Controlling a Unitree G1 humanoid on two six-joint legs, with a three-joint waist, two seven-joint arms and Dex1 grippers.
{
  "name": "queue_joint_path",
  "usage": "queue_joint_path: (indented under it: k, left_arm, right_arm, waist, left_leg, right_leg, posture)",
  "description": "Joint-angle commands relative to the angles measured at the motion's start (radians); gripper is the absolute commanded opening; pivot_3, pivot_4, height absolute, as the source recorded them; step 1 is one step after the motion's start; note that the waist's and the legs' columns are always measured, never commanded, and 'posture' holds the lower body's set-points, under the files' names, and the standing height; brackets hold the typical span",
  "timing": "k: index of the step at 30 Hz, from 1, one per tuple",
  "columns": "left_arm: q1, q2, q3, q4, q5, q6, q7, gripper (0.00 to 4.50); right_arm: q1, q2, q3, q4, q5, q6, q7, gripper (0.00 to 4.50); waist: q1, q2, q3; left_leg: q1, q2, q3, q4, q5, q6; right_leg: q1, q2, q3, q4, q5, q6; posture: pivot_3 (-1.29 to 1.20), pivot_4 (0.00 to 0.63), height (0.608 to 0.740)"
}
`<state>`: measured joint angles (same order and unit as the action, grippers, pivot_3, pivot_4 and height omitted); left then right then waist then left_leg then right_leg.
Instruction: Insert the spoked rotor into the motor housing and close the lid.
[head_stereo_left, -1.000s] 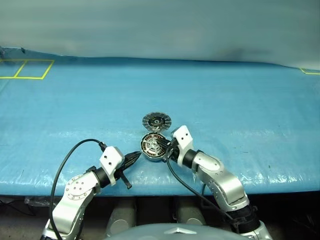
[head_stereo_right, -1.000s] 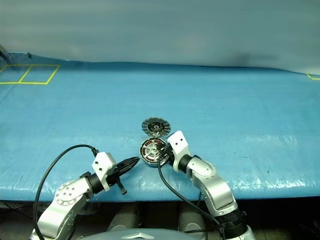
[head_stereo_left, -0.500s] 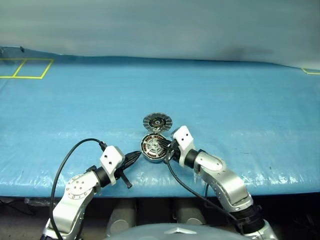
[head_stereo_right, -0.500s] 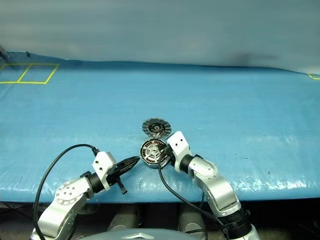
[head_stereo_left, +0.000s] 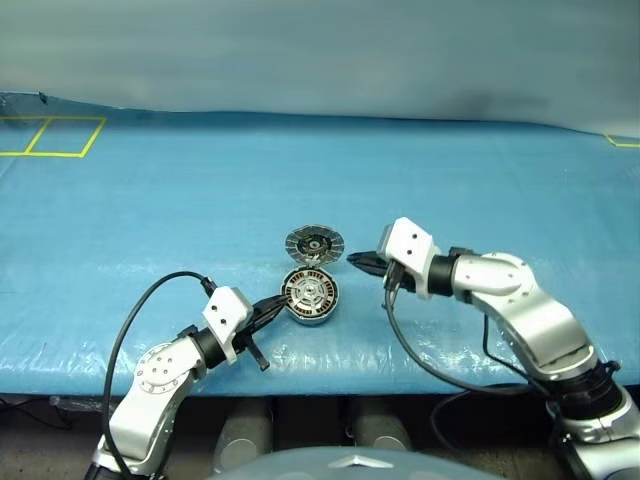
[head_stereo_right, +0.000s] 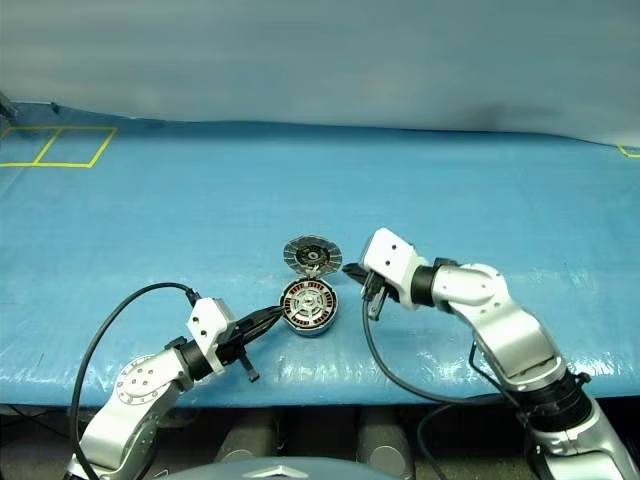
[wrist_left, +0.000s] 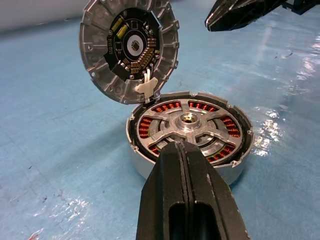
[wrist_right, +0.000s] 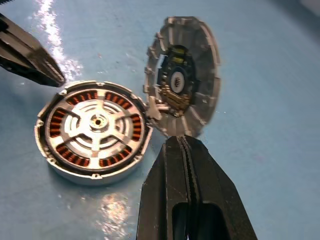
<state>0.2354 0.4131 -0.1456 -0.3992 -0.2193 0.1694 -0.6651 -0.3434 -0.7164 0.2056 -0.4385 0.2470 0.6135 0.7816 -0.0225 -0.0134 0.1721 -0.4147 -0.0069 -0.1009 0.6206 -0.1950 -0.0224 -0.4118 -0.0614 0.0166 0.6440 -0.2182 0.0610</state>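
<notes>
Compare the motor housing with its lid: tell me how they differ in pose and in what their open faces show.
The motor housing lies flat on the blue table, while the lid stands tilted up from the housing's rim. The housing shows copper-orange windings with the spoked rotor seated inside; the lid's inner face shows radial ribs around a dark centre. Both are round, silver-grey and joined at one edge.

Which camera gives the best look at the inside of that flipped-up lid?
The left wrist view: the lid faces it squarely, with ribs and dark centre plain. The right wrist view catches it at a slant, partly behind the shut right gripper. In the head views it is small.
</notes>
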Motion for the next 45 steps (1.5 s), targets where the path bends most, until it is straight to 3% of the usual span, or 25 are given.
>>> queue_joint_path:
  k: [1,7,13,18,24,34,45]
  left_arm:
    - [0.006,0.002,-0.011,-0.019,-0.019,-0.028,-0.020,0.00]
    - [0.022,0.009,-0.023,0.001,0.002,-0.043,-0.025,0.00]
    - [0.052,-0.034,-0.009,0.043,-0.036,-0.125,-0.028,0.00]
    - [0.071,-0.030,-0.004,0.050,-0.037,-0.135,-0.027,0.00]
    - [0.076,-0.028,-0.001,0.065,-0.034,-0.146,-0.022,0.00]
    - [0.063,-0.023,-0.001,0.113,-0.026,-0.168,-0.025,0.00]
    - [0.059,-0.022,-0.005,0.128,-0.026,-0.162,-0.025,0.00]
  right_arm:
    - [-0.123,0.006,-0.009,0.107,-0.093,-0.036,-0.055,0.02]
    - [-0.283,0.120,0.040,0.344,-0.208,-0.167,-0.127,0.02]
    - [-0.392,0.228,0.107,0.565,-0.250,-0.330,-0.057,0.02]
    - [-0.435,0.263,0.140,0.627,-0.239,-0.391,0.058,0.02]
    - [-0.391,0.244,0.130,0.522,-0.171,-0.349,0.205,0.02]
    - [-0.239,0.199,0.129,0.289,-0.092,-0.216,0.279,0.02]
    - [-0.064,0.246,0.185,0.118,-0.048,-0.096,0.224,0.02]
  waist:
    - [-0.002,0.000,0.000]
    - [-0.002,0.000,0.000]
    - [-0.005,0.001,0.001]
    - [-0.005,0.001,0.001]
    - [-0.005,0.002,0.001]
    - [-0.005,0.002,0.001]
    - [-0.004,0.002,0.001]
  left_leg:
    - [0.000,0.000,0.000,0.000,0.000,0.000]
    - [0.000,0.000,0.001,0.000,0.000,0.000]
    - [0.000,0.000,0.001,-0.001,0.000,0.000]
    - [0.001,0.000,0.000,0.000,0.000,0.000]
    - [0.001,0.000,0.000,0.000,0.000,0.000]
    - [0.002,0.000,0.000,0.001,0.000,0.000]
    - [0.002,0.000,0.000,0.001,0.000,0.000]
  right_leg:
    - [0.000,0.000,0.000,0.000,0.000,0.000]
    - [0.000,0.000,0.000,0.000,0.000,0.000]
    - [0.000,0.000,0.001,0.000,0.001,0.000]
    - [0.001,0.000,0.001,0.001,0.001,0.000]
    - [0.001,0.000,0.001,0.001,0.001,0.000]
    - [0.001,0.000,0.001,0.001,0.001,0.000]
    - [0.002,0.000,0.001,0.001,0.001,0.000]
  posture:
    - [0.00,0.150,0.740]
    - [0.00,0.150,0.740]
    - [0.00,0.150,0.740]
    - [0.00,0.150,0.740]
    - [0.00,0.150,0.740]
    - [0.00,0.150,0.740]
    - [0.00,0.150,0.740]
